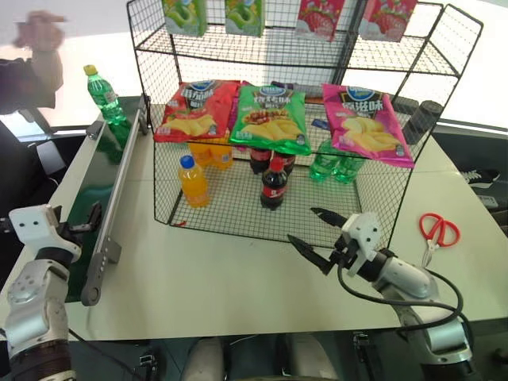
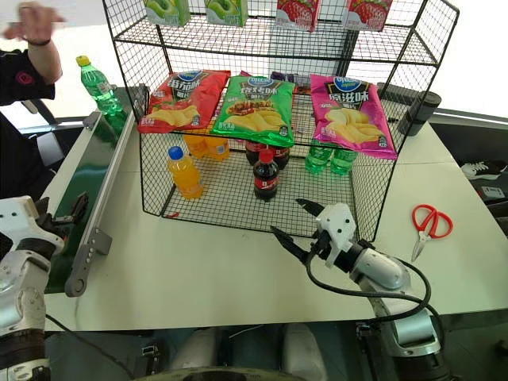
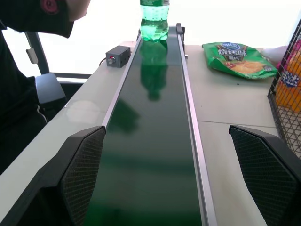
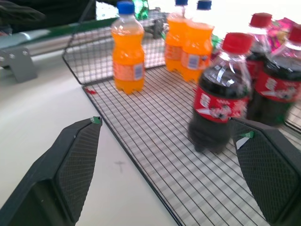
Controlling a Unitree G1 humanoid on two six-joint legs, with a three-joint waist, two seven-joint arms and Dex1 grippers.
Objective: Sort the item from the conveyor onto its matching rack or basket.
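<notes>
Risk of toppling green bottle, standing upright at conveyor far end; left gripper waiting spread empty at near end, right gripper gaping, grasping nothing.

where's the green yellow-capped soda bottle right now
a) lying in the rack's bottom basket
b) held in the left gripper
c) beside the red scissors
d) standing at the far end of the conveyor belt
d: the green soda bottle stands upright at the far end of the conveyor, outside the black wire rack and well ahead of the open, empty left gripper.
</notes>
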